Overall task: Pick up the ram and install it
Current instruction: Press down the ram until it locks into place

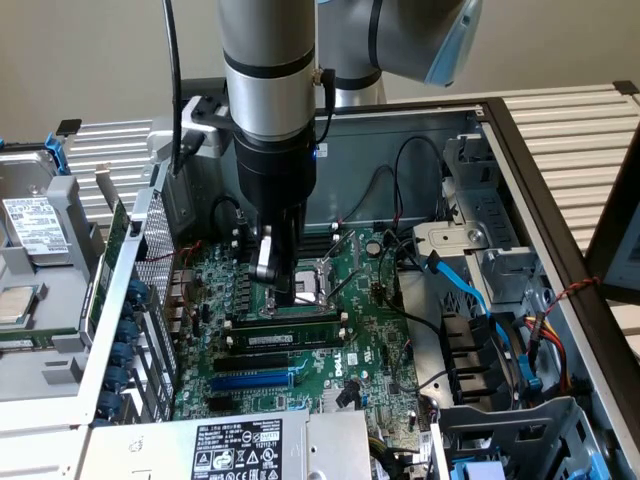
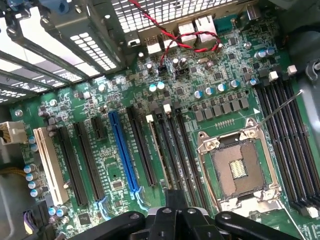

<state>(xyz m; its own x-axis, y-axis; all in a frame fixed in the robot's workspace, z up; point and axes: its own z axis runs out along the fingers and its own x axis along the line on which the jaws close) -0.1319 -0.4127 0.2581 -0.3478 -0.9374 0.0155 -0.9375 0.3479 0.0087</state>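
Note:
The ram (image 1: 290, 335), a dark-green stick with a small white label, stands on edge in a black memory slot just in front of the open CPU socket (image 1: 322, 275). My gripper (image 1: 278, 295) hangs straight down over the motherboard (image 1: 370, 330), right above the stick's middle, with its fingers shut and nothing visible between them. Whether the tips touch the stick's top edge I cannot tell. In the wrist view the ram (image 2: 158, 150) shows edge-on as a thin pale line among the black slots. My gripper (image 2: 174, 200) is close over it, beside the CPU socket (image 2: 237, 170).
A blue expansion slot (image 1: 255, 378) lies nearer the power supply (image 1: 235, 445). Blue cables (image 1: 470, 290) and a drive cage (image 1: 480, 240) crowd the exterior view's right. The case's metal wall (image 1: 130, 290) and a hard drive (image 1: 40, 225) are at the left.

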